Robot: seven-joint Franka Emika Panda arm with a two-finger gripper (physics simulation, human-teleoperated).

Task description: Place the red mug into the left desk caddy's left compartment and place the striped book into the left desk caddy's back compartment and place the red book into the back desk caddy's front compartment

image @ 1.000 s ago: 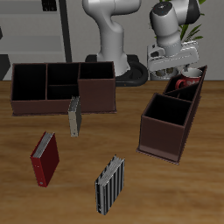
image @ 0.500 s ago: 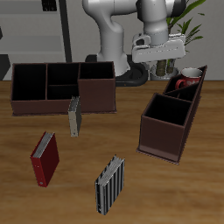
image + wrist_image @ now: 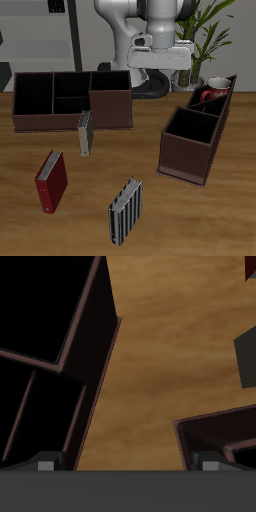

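Gripper [image 3: 157, 80]: empty and spread apart, holding nothing; it hangs high above the worktop's back part, between the two caddies. In the wrist view only the two finger tips [image 3: 45, 463] show, set wide apart, with bare wood between them.
Red mug [image 3: 209, 97]: off to one side of the gripper and lower, sitting upright inside the far end compartment of the left desk caddy, its open mouth facing up and its rim above the caddy wall.
Left desk caddy [image 3: 196, 132]: below the gripper and to one side, lying at an angle across the worktop; its near compartments are dark and hold nothing visible.
Back desk caddy [image 3: 70, 101]: on the gripper's other side and lower, a long dark box with several open compartments along the worktop's back.
Striped book [image 3: 125, 210]: well away from the gripper, toward the worktop's front edge, standing on edge with a slight lean, black and white stripes on its cover.
Red book [image 3: 52, 181]: also well away from the gripper, near the front and apart from the striped book, tilted, white page edge showing.
Grey book [image 3: 85, 133]: closer to the gripper than the other two books, standing on edge just before the back desk caddy.
Worktop [image 3: 30, 230]: brown wood grain.
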